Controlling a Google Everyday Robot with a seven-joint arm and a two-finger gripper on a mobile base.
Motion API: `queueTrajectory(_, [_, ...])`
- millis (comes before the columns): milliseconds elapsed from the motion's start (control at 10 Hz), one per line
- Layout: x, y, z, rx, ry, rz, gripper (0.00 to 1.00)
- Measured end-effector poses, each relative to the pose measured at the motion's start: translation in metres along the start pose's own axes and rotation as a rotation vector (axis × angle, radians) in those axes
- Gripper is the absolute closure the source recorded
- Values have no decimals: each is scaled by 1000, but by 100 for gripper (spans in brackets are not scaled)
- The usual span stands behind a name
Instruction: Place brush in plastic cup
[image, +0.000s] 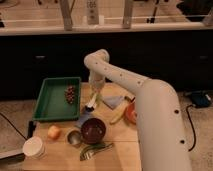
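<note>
My gripper (94, 94) hangs down from the arm over the middle of the wooden table (60, 159). It is opening to let go of the brush (91, 103), whose white handle slants down and left to a dark end. The blue-grey plastic cup (83, 119) stands just below the brush's dark end, against the far-left side of the dark maroon bowl (93, 131). The brush tip is slightly above the cup and apart from it.
A green tray (52, 102) with grapes (71, 93) lies to the left. A banana (119, 116), an orange bowl (131, 113) and a blue-grey cloth (114, 101) are on the right. A metal cup (74, 137), an orange fruit (53, 132), a white cup (33, 147) and a green fork (95, 149) are in front.
</note>
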Motion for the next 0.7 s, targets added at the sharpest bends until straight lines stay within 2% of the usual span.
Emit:
queueTrajectory(100, [2, 1, 0, -2, -1, 3, 24])
queueTrajectory(200, [4, 2, 0, -2, -4, 6, 20])
queueTrajectory(700, [3, -3, 7, 11, -36, -8, 20])
